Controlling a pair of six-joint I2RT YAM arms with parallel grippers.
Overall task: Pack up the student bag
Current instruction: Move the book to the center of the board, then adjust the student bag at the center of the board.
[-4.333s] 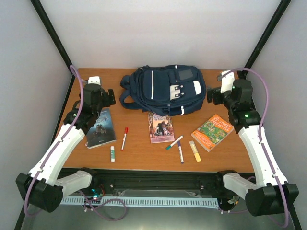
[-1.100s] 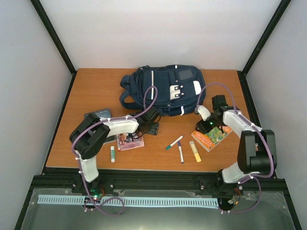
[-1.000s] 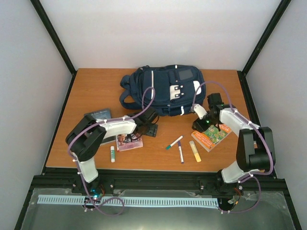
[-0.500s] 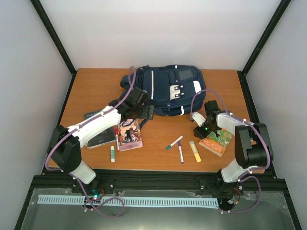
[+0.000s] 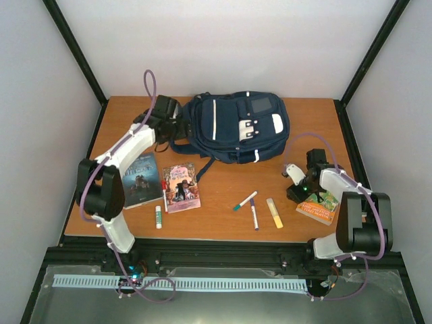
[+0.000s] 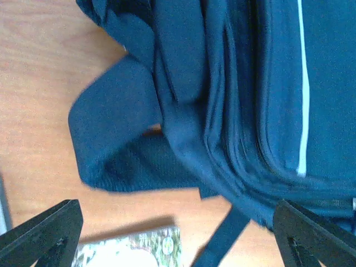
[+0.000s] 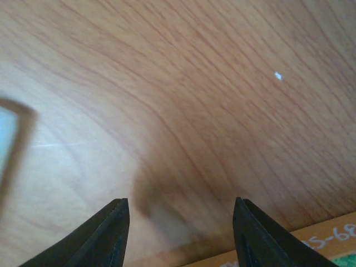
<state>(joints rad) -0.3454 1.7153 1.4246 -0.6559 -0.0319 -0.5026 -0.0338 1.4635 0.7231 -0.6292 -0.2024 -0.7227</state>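
Observation:
The student bag is a navy-blue backpack with white stripe trim, lying flat at the back middle of the table. My left gripper is open and empty, hovering at the bag's left side over its dark shoulder straps. In the left wrist view the bag and a strap fill the frame above my wide-apart left gripper. My right gripper is open and empty, low over bare wood just left of a green-and-orange book. It shows the same in the right wrist view.
A dark book and a pink-purple book lie front left, with a glue stick near the edge. Two markers and a yellow highlighter lie front middle. The orange book edge shows beside my right fingers.
My left arm has swung from the bag's front edge up to its left side by the straps. The right gripper has moved right and nearer, and the green-and-orange book has shifted with it.

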